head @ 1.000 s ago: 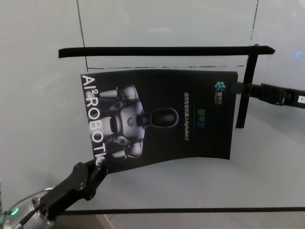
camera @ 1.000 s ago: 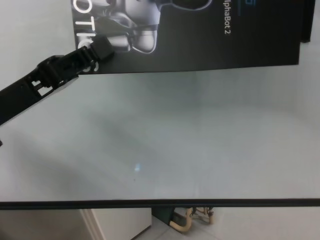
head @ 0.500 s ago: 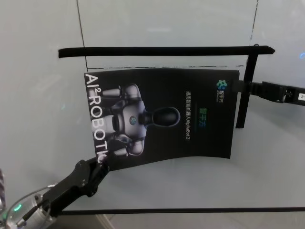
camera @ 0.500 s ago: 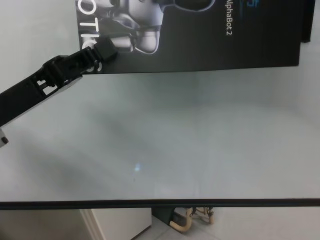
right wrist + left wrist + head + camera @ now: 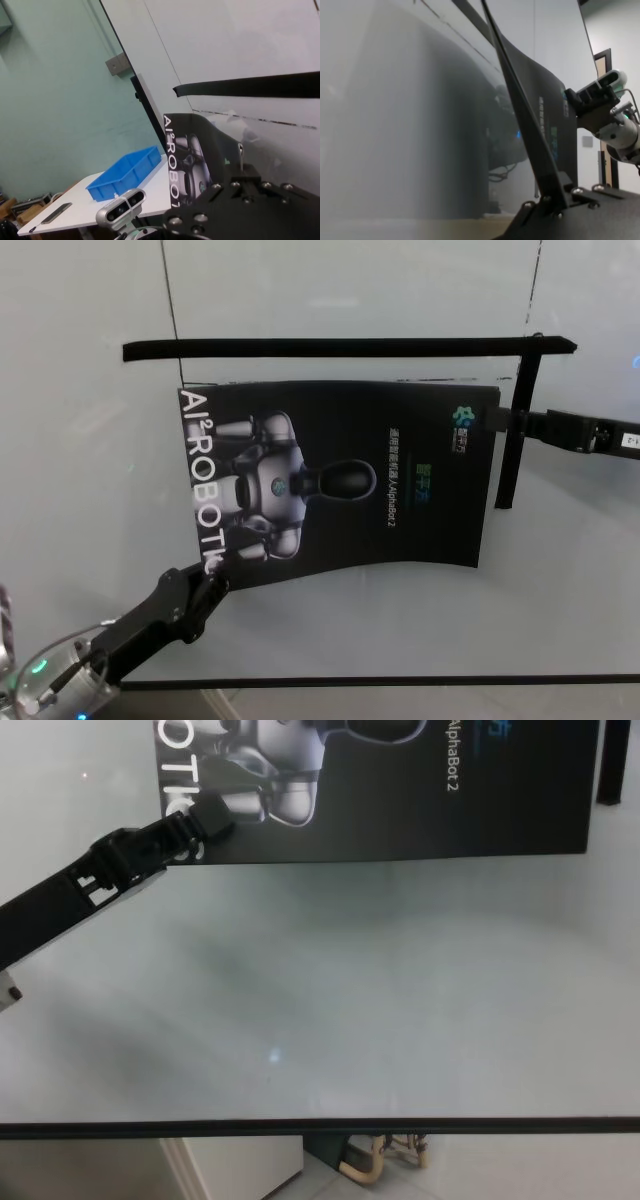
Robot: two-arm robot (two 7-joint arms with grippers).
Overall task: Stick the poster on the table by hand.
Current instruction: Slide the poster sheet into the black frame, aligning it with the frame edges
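One poster (image 5: 340, 485), long axis across table (image 5: 330, 640).

in the chest view the poster (image 5: 400, 790) is cut off by the top edge, so only its lower strip shows, and the right gripper is out of frame there. the left gripper (image 5: 205, 585) covers the last letters of the big white word in the head view. the small print at the poster's middle is too small to read. in the left wrist view the counter (image 5: 395, 125) is a blurred grey haze.
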